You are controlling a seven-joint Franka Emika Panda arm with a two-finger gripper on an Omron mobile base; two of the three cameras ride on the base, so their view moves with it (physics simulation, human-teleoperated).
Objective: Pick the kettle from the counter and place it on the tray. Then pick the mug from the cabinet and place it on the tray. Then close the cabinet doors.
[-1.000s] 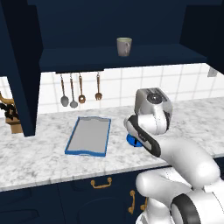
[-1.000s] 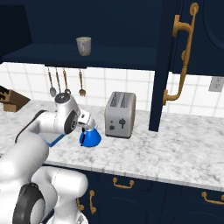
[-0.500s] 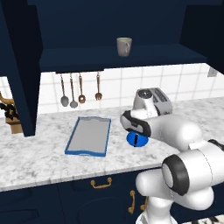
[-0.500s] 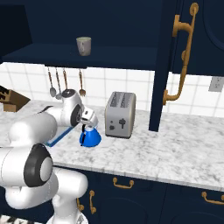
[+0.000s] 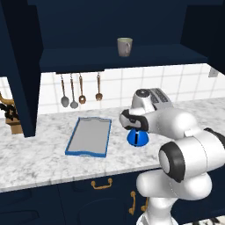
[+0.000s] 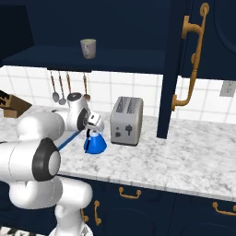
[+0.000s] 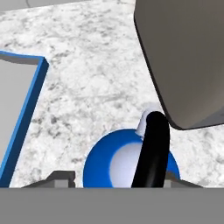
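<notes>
Left base view, step: the first pick was in hand; the gripper (image 5: 133, 125) sat low over the kettle (image 5: 137, 137), which stood on the marbled tabletop (image 5: 52, 160) just right of the tray (image 5: 88, 136).
Left base view, shapes: the kettle was a small glossy blue cone; the tray was flat and rectangular, grey inside a raised blue rim.
Left base view, mug: the mug (image 5: 124, 46) stood on the shelf of the open cabinet (image 5: 114, 59), well above.

Right base view, jaws: they straddled the kettle's top; whether they already pinched the handle could not be told.
Right base view, neighbour: a boxy silver toaster (image 6: 126, 121) stood just beside the kettle, apart from it.

Hand view, handle: the thin black arched handle (image 7: 153, 151) ran up over the blue body, between the dark finger tips (image 7: 61, 178).
Hand view, next move: probably closing on the handle, then a straight lift clear of the toaster before carrying towards the tray.
</notes>
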